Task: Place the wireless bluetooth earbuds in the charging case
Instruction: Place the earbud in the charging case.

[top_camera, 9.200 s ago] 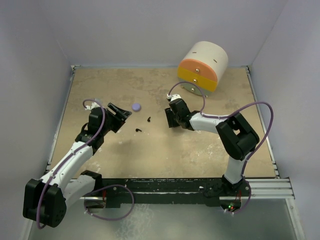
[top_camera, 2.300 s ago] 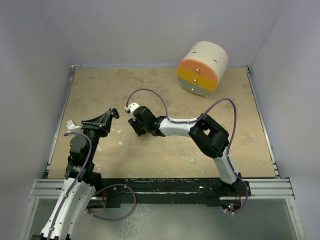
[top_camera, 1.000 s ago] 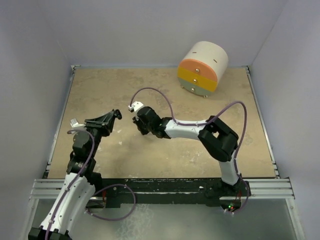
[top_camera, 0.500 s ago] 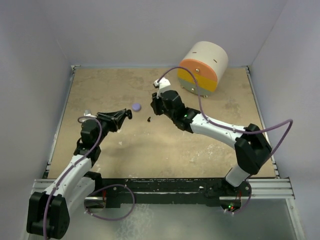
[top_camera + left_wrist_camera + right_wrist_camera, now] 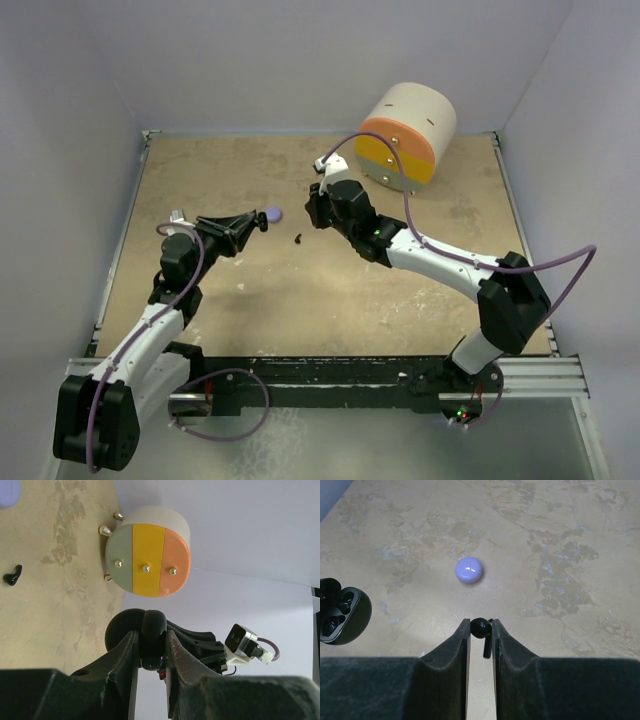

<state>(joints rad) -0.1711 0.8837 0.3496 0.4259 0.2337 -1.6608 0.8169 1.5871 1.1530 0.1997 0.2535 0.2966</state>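
My left gripper [image 5: 254, 222] is shut on an open black charging case [image 5: 150, 639], held above the table's left middle; the case [image 5: 340, 611] also shows with its lid up in the right wrist view. My right gripper [image 5: 481, 626] is shut on a black earbud [image 5: 481, 628], stem hanging between the fingers, and hovers [image 5: 315, 208] to the right of the case. A second black earbud [image 5: 299, 238] lies on the table between the grippers, also seen as a black earbud [image 5: 12, 575] in the left wrist view. No lavender earbuds show.
A closed lavender round case [image 5: 272, 213] lies just beyond the left fingertips, seen too as the lavender case [image 5: 469, 570]. A cream cylinder with orange, yellow and green drawer fronts [image 5: 405, 135] stands at the back right. White walls enclose the tan table [image 5: 330, 300].
Over the last second my right arm swung from the table's middle toward the back right, uncovering the lavender case and the loose earbud. The left gripper with the case edged up and right.
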